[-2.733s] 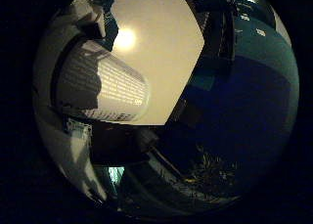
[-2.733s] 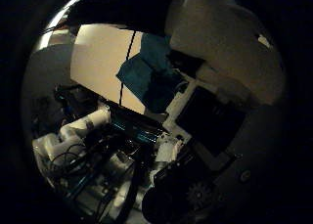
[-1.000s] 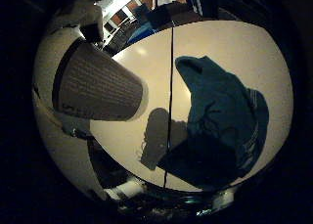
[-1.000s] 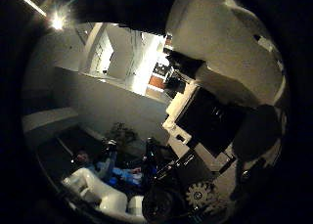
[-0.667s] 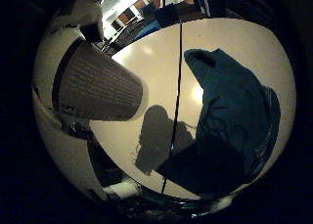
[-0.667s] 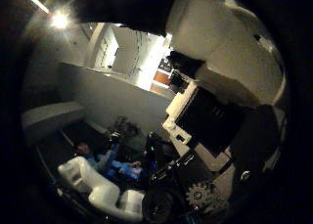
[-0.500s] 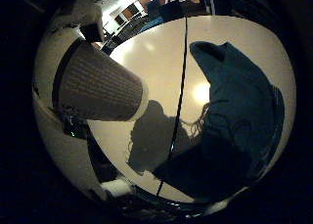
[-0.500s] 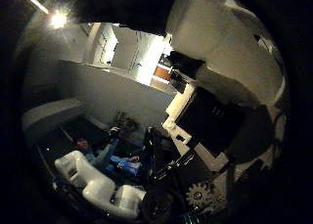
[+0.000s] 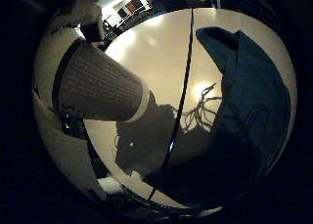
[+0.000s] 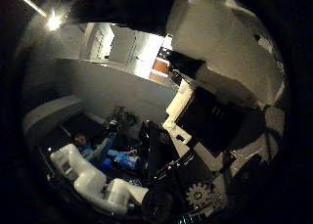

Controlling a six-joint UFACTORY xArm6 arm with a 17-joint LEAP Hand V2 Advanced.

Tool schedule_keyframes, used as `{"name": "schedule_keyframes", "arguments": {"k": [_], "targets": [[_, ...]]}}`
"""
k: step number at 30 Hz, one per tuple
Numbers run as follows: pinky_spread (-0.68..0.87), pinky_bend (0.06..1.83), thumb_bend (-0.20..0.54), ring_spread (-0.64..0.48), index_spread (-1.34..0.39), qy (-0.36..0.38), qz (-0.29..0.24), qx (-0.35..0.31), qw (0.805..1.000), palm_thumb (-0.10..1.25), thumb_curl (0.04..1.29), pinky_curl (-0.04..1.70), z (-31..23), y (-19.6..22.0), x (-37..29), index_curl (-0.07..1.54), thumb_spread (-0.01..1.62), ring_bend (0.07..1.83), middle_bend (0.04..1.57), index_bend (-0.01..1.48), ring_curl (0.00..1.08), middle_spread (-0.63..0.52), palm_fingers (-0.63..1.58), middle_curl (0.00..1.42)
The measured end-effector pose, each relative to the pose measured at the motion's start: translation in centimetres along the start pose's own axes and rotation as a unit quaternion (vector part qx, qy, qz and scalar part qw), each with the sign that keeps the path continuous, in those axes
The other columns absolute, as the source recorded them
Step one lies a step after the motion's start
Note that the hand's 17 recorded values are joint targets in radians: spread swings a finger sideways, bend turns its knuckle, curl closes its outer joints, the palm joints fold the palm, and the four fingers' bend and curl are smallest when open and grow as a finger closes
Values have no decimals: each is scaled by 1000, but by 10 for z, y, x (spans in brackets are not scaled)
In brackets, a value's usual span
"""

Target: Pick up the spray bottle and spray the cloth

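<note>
The hand (image 10: 210, 111) has its white and black fingers (image 10: 220, 43) curled round the spray bottle (image 9: 98, 89), whose ribbed white body fills the side of the little-finger palm view, close against the palm. The bottle hangs above a pale, glossy table (image 9: 151, 62), apart from it and casting a dark shadow on the surface beside it. A thin dark seam (image 9: 183, 82) runs across the tabletop. One dark teal cloth (image 9: 249, 111) lies crumpled on the table on the far side of that seam. Past the table's edge a lit room (image 9: 132, 4) shows. In the thumb-side palm view there are pale walls (image 10: 107, 92) and one bright ceiling lamp (image 10: 54, 22).
</note>
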State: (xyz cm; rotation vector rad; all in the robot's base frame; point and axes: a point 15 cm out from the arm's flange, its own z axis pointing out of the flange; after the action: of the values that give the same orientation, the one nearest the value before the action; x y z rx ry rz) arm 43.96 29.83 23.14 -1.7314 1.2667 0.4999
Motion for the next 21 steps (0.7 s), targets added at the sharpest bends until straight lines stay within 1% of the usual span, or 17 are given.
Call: {"name": "schedule_keyframes", "arguments": {"k": [3, 4, 6, 10, 11, 13, 14, 15, 17, 20, 21], "targets": [[-240, 1292, -30, -193, -185, -5, 3, -10, 1000, 940, 670, 717, 4, 6, 2, 684, 947, 1311, 1303, 1090, 691, -109, 1185, 639], [-255, 1278, -34, -195, -193, -7, 3, -13, 1000, 918, 666, 693, 5, 8, 3, 675, 923, 1299, 1284, 1044, 672, -117, 1169, 631], [-287, 1276, -35, -193, -221, -10, -1, -16, 1000, 889, 663, 659, 5, 9, 2, 656, 866, 1276, 1262, 897, 642, -122, 1130, 618], [-375, 1293, -33, -220, -280, -18, -5, -23, 1000, 856, 663, 607, 6, 12, -2, 631, 773, 1221, 1083, 589, 597, -166, 953, 583], [-386, 1294, -31, -226, -294, -22, -7, -28, 999, 856, 662, 597, 7, 15, -4, 623, 766, 1208, 1055, 537, 588, -171, 929, 580], [-423, 1276, -29, -238, -320, -23, -13, -37, 999, 855, 653, 580, 7, 18, -5, 600, 782, 1224, 991, 354, 584, -175, 763, 576], [-430, 1279, -27, -243, -348, -22, -16, -41, 999, 855, 648, 577, 8, 20, -5, 582, 797, 1231, 923, 296, 582, -182, 670, 561], [-428, 1264, -26, -248, -367, -22, -18, -44, 999, 857, 640, 566, 8, 21, -5, 575, 819, 1233, 886, 266, 577, -187, 642, 557], [-389, 1193, -25, -253, -401, -20, -21, -47, 998, 849, 615, 542, 7, 22, -4, 560, 893, 1216, 798, 236, 566, -197, 494, 539], [-239, 1090, -25, -238, -415, -19, -23, -49, 998, 826, 582, 513, 7, 23, -2, 556, 970, 1088, 705, 284, 526, -180, 255, 514], [-176, 1091, -28, -227, -417, -19, -23, -50, 998, 812, 570, 506, 6, 23, -2, 553, 982, 1044, 672, 301, 513, -169, 230, 504]]}}
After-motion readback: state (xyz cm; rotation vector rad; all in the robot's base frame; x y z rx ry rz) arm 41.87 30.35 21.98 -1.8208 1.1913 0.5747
